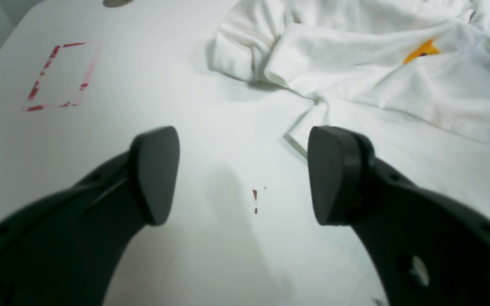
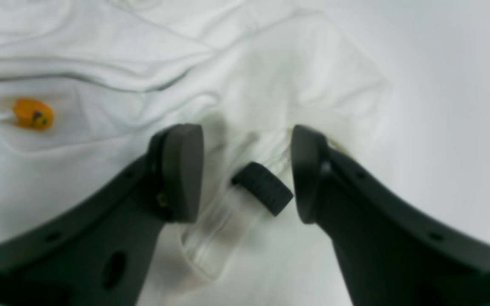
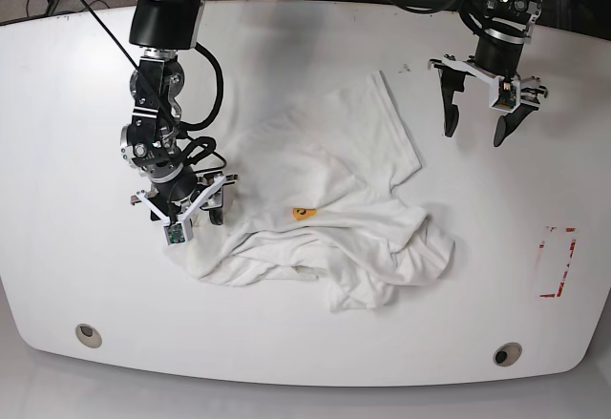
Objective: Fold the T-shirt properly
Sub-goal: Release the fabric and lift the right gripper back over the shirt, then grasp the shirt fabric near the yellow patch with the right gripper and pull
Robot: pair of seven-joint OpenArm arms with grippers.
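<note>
The T-shirt (image 3: 325, 214) lies in a rumpled heap near the middle of the white table (image 3: 76, 104), one flat panel reaching toward the far edge and the rest bunched in folds toward the near edge. A small orange bit of print (image 3: 302, 213) peeks out at its centre.

The right gripper (image 3: 183, 211) hovers above the shirt's edge, on the side away from the red tape rectangle (image 3: 558, 262). Its jaws stand partly apart with cloth lying beneath them; they aren't pinching anything yet. The right wrist view also shows a black label on the shirt, seen between the jaws.

The left gripper (image 3: 477, 123) hangs above bare table beyond the shirt's far corner, jaws wide apart and empty.

To my eye, the shirt needs spreading flat before any fold. The right claw should catch just one layer at the hem, not the whole bundle. The left should come down on the nearest corner, then both pull apart gently.
</note>
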